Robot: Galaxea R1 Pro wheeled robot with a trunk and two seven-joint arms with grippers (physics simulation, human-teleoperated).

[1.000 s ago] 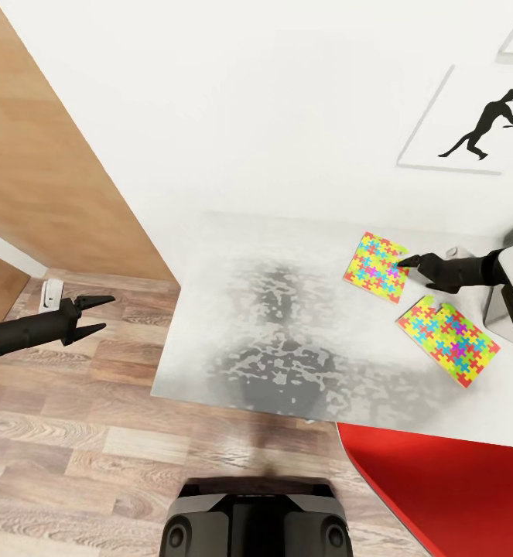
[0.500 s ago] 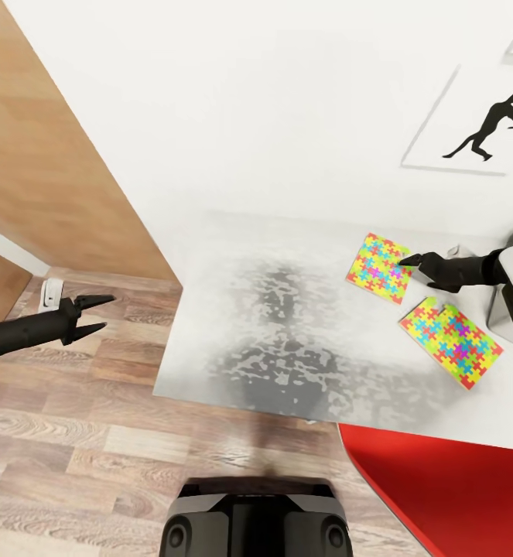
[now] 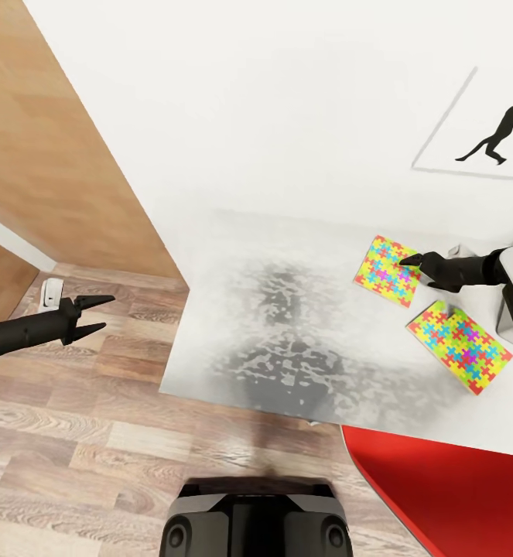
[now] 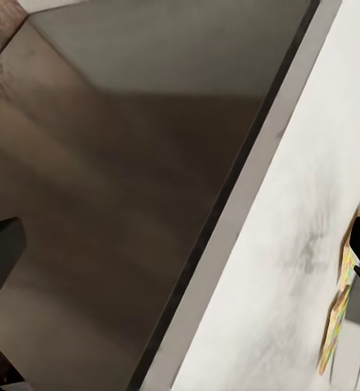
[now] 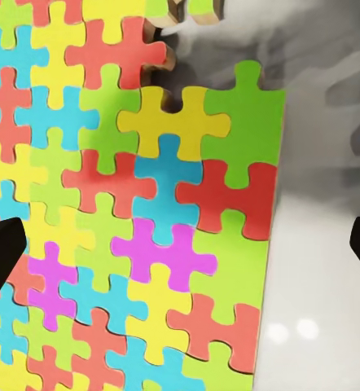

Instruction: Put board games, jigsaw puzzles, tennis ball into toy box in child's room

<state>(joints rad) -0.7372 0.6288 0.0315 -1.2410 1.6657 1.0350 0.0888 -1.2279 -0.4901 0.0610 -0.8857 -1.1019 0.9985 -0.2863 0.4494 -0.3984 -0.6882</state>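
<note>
Jigsaw puzzles lie flat on the tabletop (image 3: 287, 309), two bright squares near its right end, one (image 3: 388, 271) nearer the wall and the other (image 3: 459, 346) nearer the red chair (image 3: 449, 495). The right pincer (image 3: 412, 261) hangs spread over the edge of the wall-side puzzle, one fingertip to either side of it in the right wrist view, gripping nothing. I judge this the approach to picking it up; next it would need to lower, straddle the thin edge and close. The left pincer (image 3: 100, 313) hangs spread over the floor, well apart.
</note>
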